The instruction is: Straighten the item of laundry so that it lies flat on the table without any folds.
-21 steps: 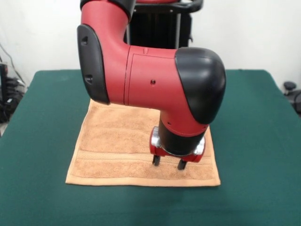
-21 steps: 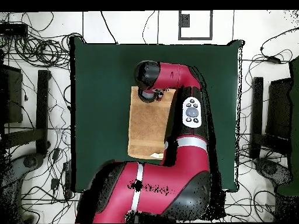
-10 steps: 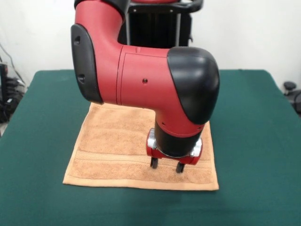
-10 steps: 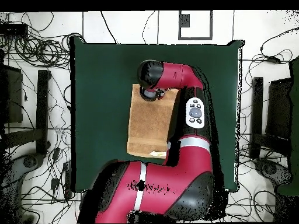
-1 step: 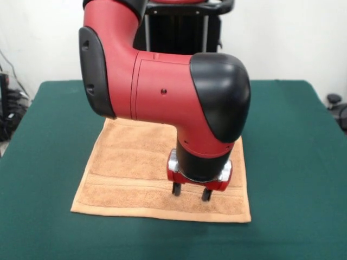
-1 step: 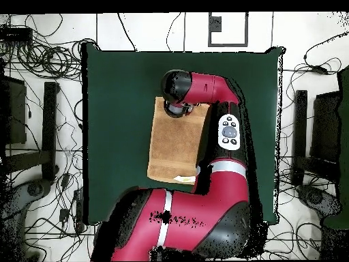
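Observation:
The light orange-tan towel (image 5: 130, 168) lies spread on the dark green table (image 5: 293, 162), and no fold shows on its visible part. My gripper (image 5: 191, 192) points straight down over the towel's near band, right of its middle. The two black fingertips (image 5: 176, 189) stand apart with their ends on the cloth. In the overhead view the towel (image 6: 172, 143) lies near the middle of the table (image 6: 116, 102). A small white tag (image 6: 183, 179) sits on its lower edge. The arm's black wrist (image 6: 176, 85) hides the towel's top edge there.
The red arm (image 6: 225, 129) runs along the towel's right side in the overhead view and covers that edge. Tangled cables (image 6: 41, 58) lie on the floor around the table. A black frame (image 5: 179, 27) stands behind the arm.
In the front view the gripper has shifted a little toward the near table edge and to the left. The towel has slid the same way, its near edge now lower in the picture.

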